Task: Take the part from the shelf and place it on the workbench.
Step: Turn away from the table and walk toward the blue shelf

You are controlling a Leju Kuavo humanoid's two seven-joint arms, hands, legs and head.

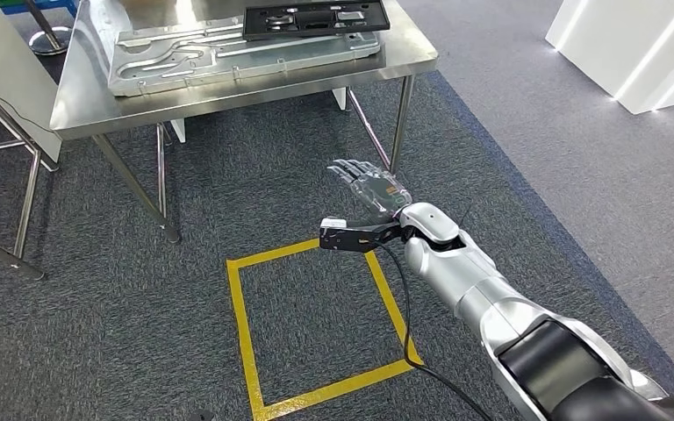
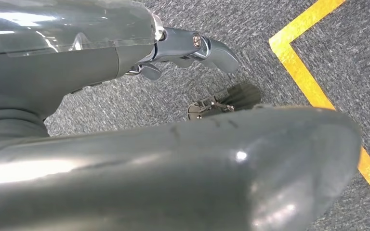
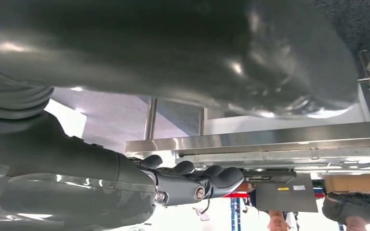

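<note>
A flat black part [image 1: 314,17] lies on a ribbed silver plate [image 1: 167,57] on the steel workbench [image 1: 96,96] at the far side of the head view. My right hand [image 1: 370,187] is stretched out in front of the bench, at about the height of its top. It is open, its fingers are straight, and it holds nothing. The right wrist view shows its fingers [image 3: 207,178] extended toward the bench edge [image 3: 270,140]. My left hand [image 2: 139,144] hangs over the carpet with its fingers [image 2: 212,50] apart and nothing in them.
A square of yellow tape [image 1: 244,324] marks the carpet below my right hand. The bench's legs [image 1: 399,123] stand ahead, and another metal frame [image 1: 26,202] stands at the left. White panels [image 1: 632,53] rise at the far right. A black cable [image 1: 408,324] hangs from my right wrist.
</note>
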